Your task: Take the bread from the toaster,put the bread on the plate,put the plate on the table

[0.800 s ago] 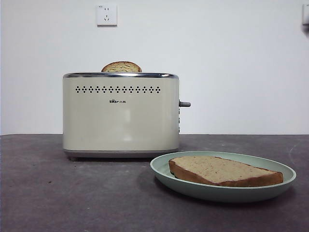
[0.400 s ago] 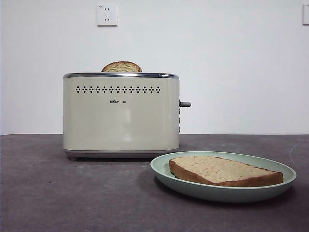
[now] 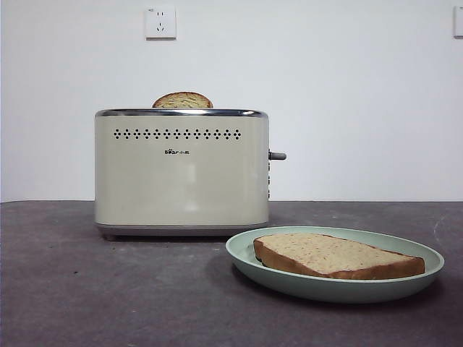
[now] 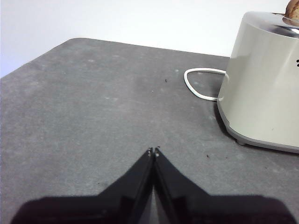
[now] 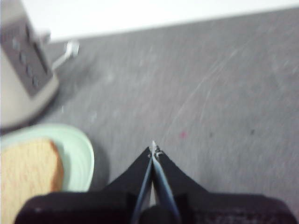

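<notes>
Nothing on the table has moved: bread (image 3: pixel 335 255) lies on the plate (image 3: pixel 246 254); 2 grippers, left gripper (image 4: pixel 153 150) and right gripper (image 5: pixel 153 150), closed, empty, plate beside right fingers (image 5: pixel 163 179).

Plain white wall (image 3: pixel 347 108), white socket (image 3: pixel 160 22) (high up), even light

A bare test bench, not a home kitchen: dark grey table (image 3: pixel 87 289), blank white wall (image 3: pixel 362 101), one wall socket (image 3: pixel 160 22)
</notes>
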You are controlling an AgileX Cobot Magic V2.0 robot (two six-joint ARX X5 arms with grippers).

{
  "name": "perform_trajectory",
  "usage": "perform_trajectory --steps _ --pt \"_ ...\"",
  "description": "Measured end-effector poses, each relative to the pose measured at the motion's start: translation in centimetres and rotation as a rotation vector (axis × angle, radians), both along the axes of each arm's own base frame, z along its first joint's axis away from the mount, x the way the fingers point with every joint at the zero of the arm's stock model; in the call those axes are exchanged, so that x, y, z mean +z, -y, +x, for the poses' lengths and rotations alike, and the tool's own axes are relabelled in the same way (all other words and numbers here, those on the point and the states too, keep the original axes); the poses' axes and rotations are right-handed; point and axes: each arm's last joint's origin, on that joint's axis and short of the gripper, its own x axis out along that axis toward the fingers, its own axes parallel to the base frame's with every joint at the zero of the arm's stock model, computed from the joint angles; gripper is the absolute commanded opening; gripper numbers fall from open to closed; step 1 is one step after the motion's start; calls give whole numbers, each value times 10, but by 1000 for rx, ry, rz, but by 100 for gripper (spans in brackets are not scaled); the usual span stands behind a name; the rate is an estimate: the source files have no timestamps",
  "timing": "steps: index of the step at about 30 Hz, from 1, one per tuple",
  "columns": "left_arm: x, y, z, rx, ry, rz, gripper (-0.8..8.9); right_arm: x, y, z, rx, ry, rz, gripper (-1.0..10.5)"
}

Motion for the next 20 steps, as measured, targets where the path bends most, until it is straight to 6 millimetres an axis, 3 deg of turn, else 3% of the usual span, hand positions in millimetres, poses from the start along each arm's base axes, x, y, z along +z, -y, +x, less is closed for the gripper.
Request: perform_trajectory --steps 20 --pt "0 0 0 0 0 0 -4 2 1 -1 -28 20 50 2"
